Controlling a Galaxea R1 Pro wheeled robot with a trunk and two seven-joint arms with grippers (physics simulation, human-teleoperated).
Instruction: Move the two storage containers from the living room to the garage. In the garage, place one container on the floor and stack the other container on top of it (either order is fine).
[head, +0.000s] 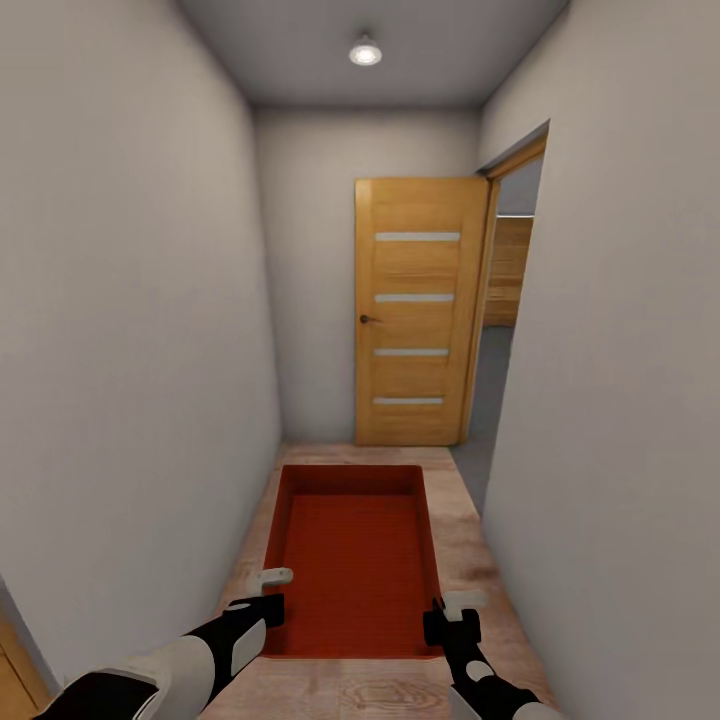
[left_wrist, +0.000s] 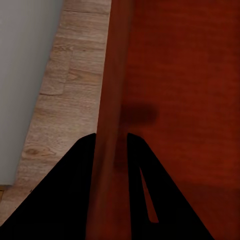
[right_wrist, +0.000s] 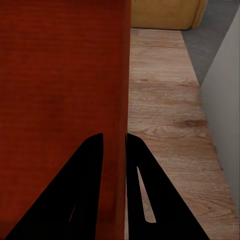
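Note:
One orange-red storage container (head: 355, 555) hangs in front of me over the wood-plank corridor floor, carried level between both arms. My left gripper (head: 262, 600) is shut on its left wall (left_wrist: 111, 100), one finger on each side of the rim. My right gripper (head: 448, 618) is shut on its right wall (right_wrist: 121, 100) the same way. The bin's ribbed inside is bare. The second container is out of view.
I am in a narrow corridor with pale walls close on both sides. A wooden door (head: 420, 310) with glass slits stands open at the far end. To its right a doorway (head: 505, 330) opens onto dark grey floor (head: 480, 460) and a wood-plank surface beyond.

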